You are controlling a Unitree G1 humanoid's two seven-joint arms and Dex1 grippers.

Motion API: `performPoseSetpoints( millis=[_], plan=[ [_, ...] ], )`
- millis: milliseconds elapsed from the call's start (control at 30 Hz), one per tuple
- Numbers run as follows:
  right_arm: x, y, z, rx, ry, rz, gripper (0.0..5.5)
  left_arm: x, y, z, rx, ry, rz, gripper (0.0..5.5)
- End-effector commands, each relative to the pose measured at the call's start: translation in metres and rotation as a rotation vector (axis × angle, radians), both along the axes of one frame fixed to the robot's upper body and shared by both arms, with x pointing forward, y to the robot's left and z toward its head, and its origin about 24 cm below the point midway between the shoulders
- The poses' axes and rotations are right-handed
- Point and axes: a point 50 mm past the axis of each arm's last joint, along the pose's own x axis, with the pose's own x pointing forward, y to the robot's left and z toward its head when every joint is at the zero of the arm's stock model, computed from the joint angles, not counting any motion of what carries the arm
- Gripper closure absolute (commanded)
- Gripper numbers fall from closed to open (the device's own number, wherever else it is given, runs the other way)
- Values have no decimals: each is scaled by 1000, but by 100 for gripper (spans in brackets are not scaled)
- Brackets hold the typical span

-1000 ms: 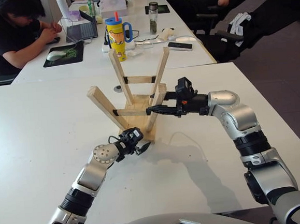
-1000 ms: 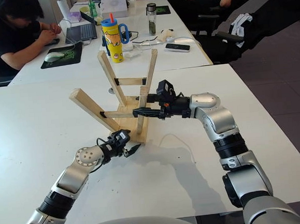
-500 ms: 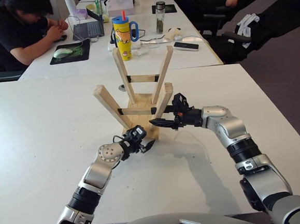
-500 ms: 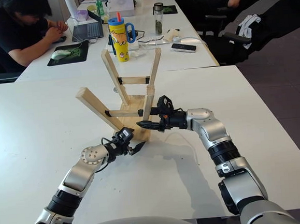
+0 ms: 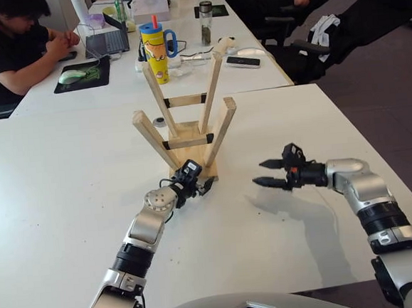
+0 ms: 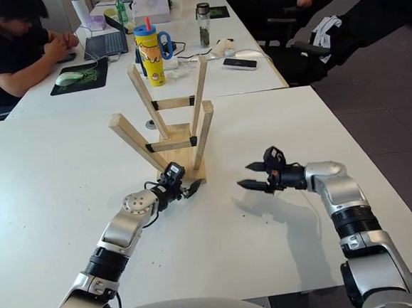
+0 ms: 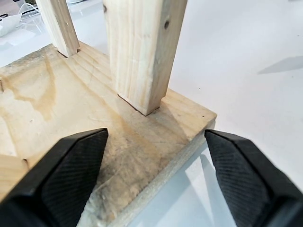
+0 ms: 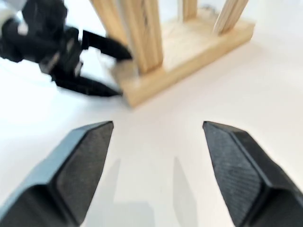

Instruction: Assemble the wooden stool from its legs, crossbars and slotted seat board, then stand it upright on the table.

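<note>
One broad white table [image 5: 60, 208] bears the pale wooden stool [image 5: 188, 130], which sits upside down near its middle. The stool's flat slotted seat board [image 7: 61, 104] lies on the tabletop, and four square legs [image 5: 155, 142] splay upward, joined by short crossbars [image 5: 185, 100] with dark ends. The black two-fingered left gripper [image 6: 186, 189] is at the board's near corner, fingers spread wide, one over the board and one past its edge, clamping nothing. The black right gripper [image 5: 259, 173] hovers over the tabletop to the stool's right, well apart from it, fingers likewise released.
</note>
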Motion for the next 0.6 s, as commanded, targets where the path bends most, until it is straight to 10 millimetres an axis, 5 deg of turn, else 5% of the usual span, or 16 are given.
performPoseSetpoints(
  millis=[33,133,200,367,533,567,600],
  plan=[
    [20,26,98,480,-163,12,270,-35,33,-65,153,316,83,174],
    [12,54,159,700,-252,136,329,-36,37,-67,164,324,70,174],
    [10,71,177,752,-289,161,358,-37,38,-68,165,329,65,174],
    [17,108,186,770,-341,128,435,-36,37,-70,156,333,62,174],
    [19,96,241,836,-620,9,520,-37,38,-70,148,334,66,174],
    [19,100,240,850,-608,19,534,-39,39,-71,146,337,70,174],
    [25,112,219,797,-516,11,545,-40,39,-71,145,340,73,174]
  ],
)
